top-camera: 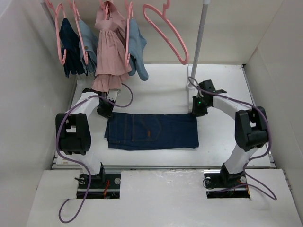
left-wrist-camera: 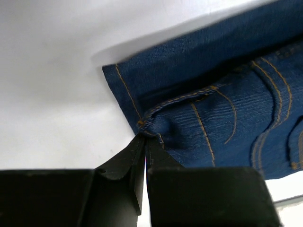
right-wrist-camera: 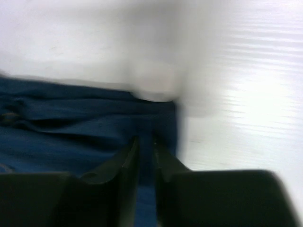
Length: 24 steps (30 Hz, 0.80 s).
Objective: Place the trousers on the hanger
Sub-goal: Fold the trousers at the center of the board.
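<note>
Left tool (top-camera: 105, 111) sits at the back left corner of the trousers (top-camera: 151, 130), and in your left wrist view its fingers (left-wrist-camera: 128, 158) are pressed together on the denim where an orange-stitched seam meets the hem corner. From that corner the trousers run to the right across the white bench (top-camera: 165, 87), folded into a flat dark navy rectangle with a curved line of pocket stitching near the middle and its layered edges showing at the left end. Your right tool (top-camera: 199, 109) is down on the back right corner of the cloth; the right wrist view is blurred, but you can see its fingers (right-wrist-camera: 128, 158) nearly together with a strip of the denim edge between them. Along the back, starting at your left, hang a small dark navy garment (top-camera: 71, 45), a light blue garment (top-camera: 89, 45), a pink dress (top-camera: 110, 47) and a second light blue garment (top-camera: 138, 52), each on its own pink hanger. To the right of those, the hanger (top-camera: 183, 58) for this job hangs bare and tilted, well above and behind the trousers. Just to its right a grey pole (top-camera: 201, 33) stands upright, its foot close behind your right tool.
</note>
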### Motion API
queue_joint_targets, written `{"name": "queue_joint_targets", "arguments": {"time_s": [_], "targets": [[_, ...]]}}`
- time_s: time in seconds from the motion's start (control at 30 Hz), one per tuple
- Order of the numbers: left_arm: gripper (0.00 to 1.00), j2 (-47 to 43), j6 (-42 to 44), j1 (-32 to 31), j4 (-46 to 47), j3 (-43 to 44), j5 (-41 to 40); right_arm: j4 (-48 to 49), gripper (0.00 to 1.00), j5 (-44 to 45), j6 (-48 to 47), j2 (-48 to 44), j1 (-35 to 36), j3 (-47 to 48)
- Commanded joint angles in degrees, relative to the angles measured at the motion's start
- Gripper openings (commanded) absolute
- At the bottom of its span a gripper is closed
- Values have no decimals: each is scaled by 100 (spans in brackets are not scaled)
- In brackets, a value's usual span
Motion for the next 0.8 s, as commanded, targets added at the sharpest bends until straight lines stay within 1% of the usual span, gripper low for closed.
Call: {"name": "queue_joint_targets", "arguments": {"time_s": [0.0,0.07,0.13,0.2,0.3,0.4,0.43,0.53,0.6,0.63,0.67,0.7,0.73,0.77], "targets": [[0,-439,309,7,-178,-305,-320,496,26,6,551,-576,-699,-224],[0,-439,309,7,-177,-366,-320,550,49,-249,552,-578,-980,-338],[0,-439,309,-46,-177,-367,-320,603,57,-250,491,-517,-982,-338],[0,-439,248,-98,-124,-367,-250,603,62,-539,429,-385,-982,-399],[0,-439,248,-151,-124,-367,-197,1084,64,-1136,367,-218,-982,-610],[0,-439,248,-152,-124,-367,-197,1332,65,-1618,367,-165,-929,-690],[0,-439,248,-152,-124,-367,-249,1419,69,-1716,367,-165,-929,-760],[0,-439,248,-152,-124,-367,-250,1543,69,-1770,472,-86,-929,-822],[0,-439,248,-152,-124,-367,-250,1595,61,-1770,526,160,-929,-822],[0,-439,248,-152,-124,-419,-250,1657,53,-1866,578,213,-929,-822],[0,-439,248,-152,-124,-419,-250,1745,24,-1928,639,213,-929,-944],[0,-439,248,-152,-124,-419,-250,1963,9,-1998,822,213,-1007,-997],[0,-439,248,-152,-124,-489,-250,2070,0,-2147,937,213,-1060,-1059],[0,-439,309,-152,-124,-594,-337,2201,0,-2270,1034,83,-1191,-1233]]}}
